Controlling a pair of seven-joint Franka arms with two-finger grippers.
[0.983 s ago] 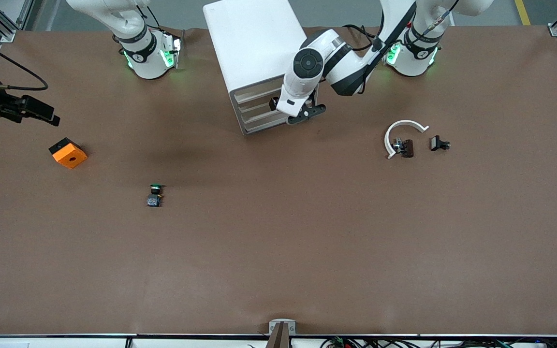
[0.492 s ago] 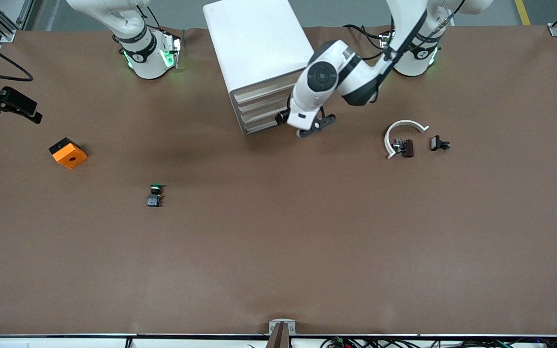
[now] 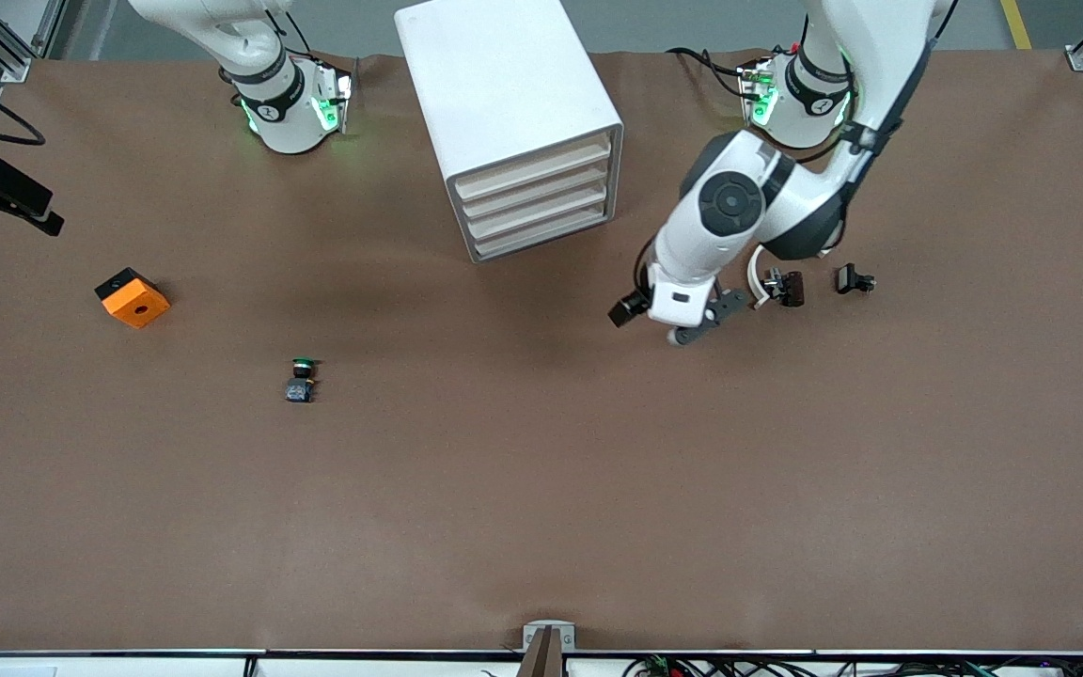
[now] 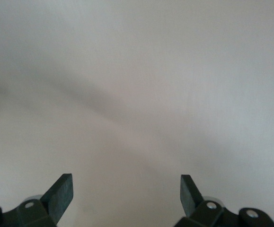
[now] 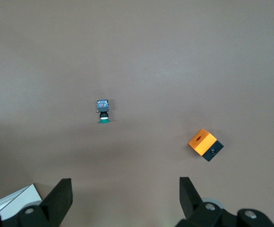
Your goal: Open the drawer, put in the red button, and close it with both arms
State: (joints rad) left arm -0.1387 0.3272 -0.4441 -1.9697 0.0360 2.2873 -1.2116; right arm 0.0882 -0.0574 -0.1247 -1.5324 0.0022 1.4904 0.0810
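Observation:
The red button does not show in any view. The white drawer cabinet (image 3: 513, 103) stands near the robots' bases, with all its drawer fronts (image 3: 537, 202) flush and shut. My left gripper (image 3: 682, 324) hangs open and empty over bare table between the cabinet and a white arc piece; its wrist view shows only its open gripper (image 4: 126, 189) over a pale blurred surface. My right gripper (image 3: 34, 212) is up over the table's edge at the right arm's end. In its wrist view it is open and empty (image 5: 126, 189).
A green-capped button (image 3: 300, 379) lies toward the right arm's end, also in the right wrist view (image 5: 102, 111). An orange block (image 3: 132, 297) (image 5: 205, 144) lies near that edge. The white arc (image 3: 754, 282), a dark brown part (image 3: 791, 287) and a small black part (image 3: 854, 279) lie beside the left gripper.
My left gripper has drawn away from the cabinet's drawer fronts, toward the left arm's end and the white arc. My right gripper has pulled back toward the table's edge.

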